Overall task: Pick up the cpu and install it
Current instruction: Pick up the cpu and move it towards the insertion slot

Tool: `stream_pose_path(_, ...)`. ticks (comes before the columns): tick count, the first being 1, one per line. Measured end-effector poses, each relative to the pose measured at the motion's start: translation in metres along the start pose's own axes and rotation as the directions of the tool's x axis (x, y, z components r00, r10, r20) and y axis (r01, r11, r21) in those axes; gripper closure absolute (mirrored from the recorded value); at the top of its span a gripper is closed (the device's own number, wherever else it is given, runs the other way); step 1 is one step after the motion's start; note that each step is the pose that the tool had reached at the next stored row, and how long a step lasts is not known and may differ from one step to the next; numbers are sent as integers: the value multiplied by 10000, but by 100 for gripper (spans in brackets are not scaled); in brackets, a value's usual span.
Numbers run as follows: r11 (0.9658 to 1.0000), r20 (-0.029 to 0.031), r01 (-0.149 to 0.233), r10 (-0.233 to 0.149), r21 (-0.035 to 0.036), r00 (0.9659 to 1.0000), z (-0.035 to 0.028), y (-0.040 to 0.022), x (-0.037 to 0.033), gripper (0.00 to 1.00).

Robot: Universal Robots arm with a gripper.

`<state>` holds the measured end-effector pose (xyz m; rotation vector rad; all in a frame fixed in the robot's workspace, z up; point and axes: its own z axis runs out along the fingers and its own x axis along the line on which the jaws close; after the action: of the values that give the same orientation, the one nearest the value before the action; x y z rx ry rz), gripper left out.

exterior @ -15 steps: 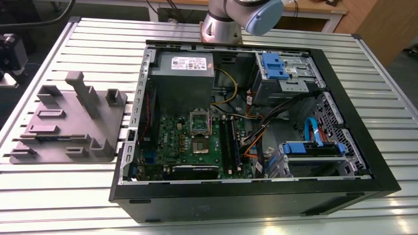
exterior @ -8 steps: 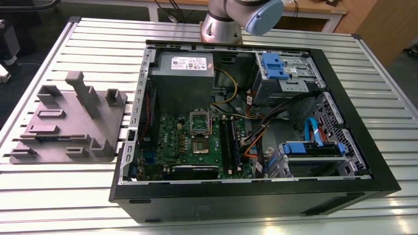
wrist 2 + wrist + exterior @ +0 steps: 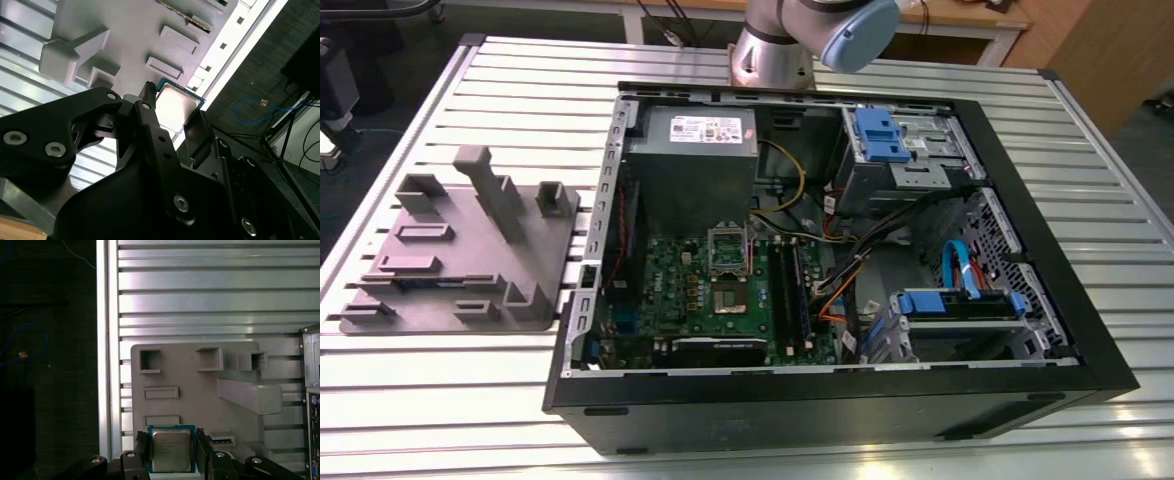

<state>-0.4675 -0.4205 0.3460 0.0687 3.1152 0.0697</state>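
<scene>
The cpu (image 3: 171, 452), a flat square chip with a pale metal top and a greenish rim, hangs between my two black fingers (image 3: 141, 446) in both wrist views. My gripper (image 3: 171, 440) is shut on the cpu (image 3: 176, 106) by two opposite edges, and one finger (image 3: 148, 100) presses against its side. It is held well above the grey tray (image 3: 200, 390), over the tray's end near the table edge. In the exterior view the tray (image 3: 454, 250) lies to the left of the open computer case (image 3: 854, 400), where the silver socket frame (image 3: 727, 248) stands open on the green motherboard (image 3: 680, 285).
The tray carries raised blocks and posts (image 3: 487, 190). It rests on a ribbed metal table (image 3: 454, 400). Beyond the table edge (image 3: 102, 365) is dark floor with a blue cable (image 3: 30, 340). Inside the case are black memory sticks (image 3: 787, 290), a power supply (image 3: 694, 150), blue drive bays (image 3: 887, 135) and loose cables.
</scene>
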Motion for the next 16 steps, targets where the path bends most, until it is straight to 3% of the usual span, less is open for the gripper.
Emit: stream_pose_path(16, 10000, 1, -1, 1, 0, 10000, 3, 5, -100, 53)
